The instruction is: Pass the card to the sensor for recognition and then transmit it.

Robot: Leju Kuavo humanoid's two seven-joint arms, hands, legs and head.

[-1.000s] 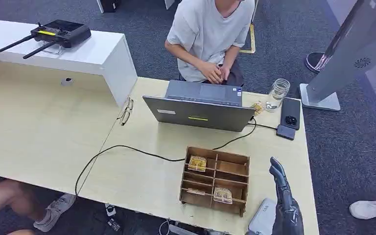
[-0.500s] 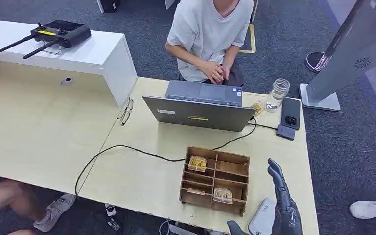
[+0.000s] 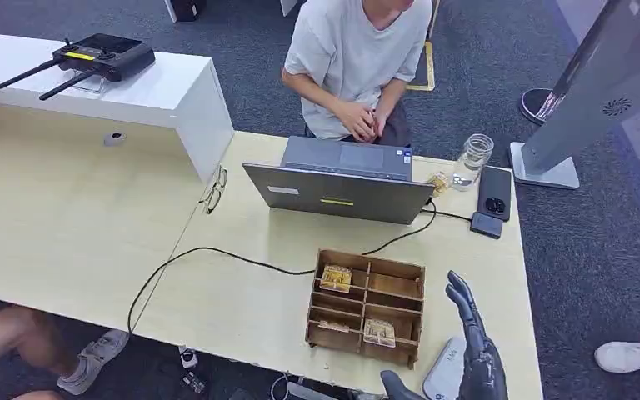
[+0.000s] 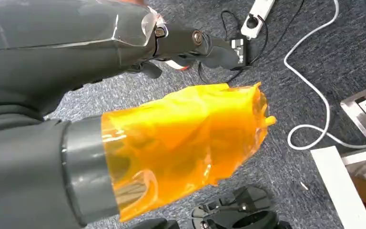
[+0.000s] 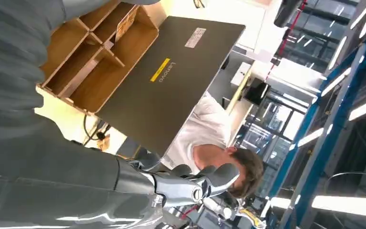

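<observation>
- Right hand (image 3: pixel 473 350) is hovering at the near right table edge w/ fingers stretched straight & a bit apart, thumb out to the side, holding nothing.
- Left hand (image 4: pixel 190 40) is hanging low over grey carpet, fingers reaching out loosely, nothing in them; orange film is wrapping the thumb.
- Just beside the right hand, on its thumb side, the wooden tray (image 3: pixel 393 271) is sitting w/ its open compartments.
- Cards: counting 2 clear ones. One card (image 3: pixel 379 332) is lying in the near row, closest to the hand; a second card (image 3: pixel 336 277) is standing tilted in the far-left compartment. A 3rd sliver may be showing in the near-left slot, can't tell.
- Handling, my read: thin, light, stiff-ish, prob slick on the face. Flat-lying one is giving little edge to grab; best bet is pinching an exposed edge between thumb & a finger, lifting straight up so the dividers aren't snagging it.
- Under the hand's wrist side a pale grey flat device (image 3: pixel 447 371) is lying, poss the sensor, not sure.
- Farther out: 1 laptop (image 3: pixel 337 193), 1 glass jar (image 3: pixel 473 158), 2 dark phone-like slabs beside it, 1 person seated beyond.
</observation>
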